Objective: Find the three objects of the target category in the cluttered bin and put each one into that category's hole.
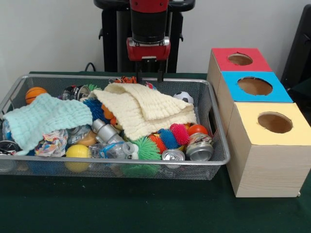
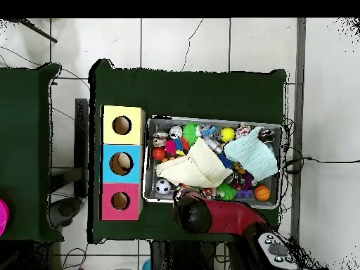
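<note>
Poised above the far rim of the mesh bin, gripper open and empty, best moved out over the cream cloth hiding toys.

Surface is covered w/ dark green cloth. Tiled floor is seen beyond its edges in overhead view. A pink object is cut off at the neighbouring surface's edge.

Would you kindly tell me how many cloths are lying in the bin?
2: a cream cloth draped over the middle, and a pale blue cloth at the front view's left end. Others may be buried.
</note>
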Controlling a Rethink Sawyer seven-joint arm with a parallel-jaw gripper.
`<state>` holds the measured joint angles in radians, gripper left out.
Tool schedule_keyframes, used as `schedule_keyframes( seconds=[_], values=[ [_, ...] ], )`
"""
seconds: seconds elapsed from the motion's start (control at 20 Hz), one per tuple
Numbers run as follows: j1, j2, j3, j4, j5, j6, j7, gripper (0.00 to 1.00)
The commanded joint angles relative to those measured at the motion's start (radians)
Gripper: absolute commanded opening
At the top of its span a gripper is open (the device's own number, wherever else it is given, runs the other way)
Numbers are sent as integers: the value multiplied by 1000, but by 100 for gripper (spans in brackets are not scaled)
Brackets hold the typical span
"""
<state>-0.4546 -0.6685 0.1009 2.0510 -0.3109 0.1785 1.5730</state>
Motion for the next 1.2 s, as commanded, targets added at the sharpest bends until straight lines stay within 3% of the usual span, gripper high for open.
schedule_keyframes(
  seconds=[0.05,0.35,0.9,1.2],
  values=[
    [4,84,22,-220,-30,71,31,100],
    [-43,100,60,-233,-36,76,6,100],
    [-125,84,117,-308,-32,205,-76,100],
    [-170,49,148,-310,-36,279,-103,100]
  ],
)
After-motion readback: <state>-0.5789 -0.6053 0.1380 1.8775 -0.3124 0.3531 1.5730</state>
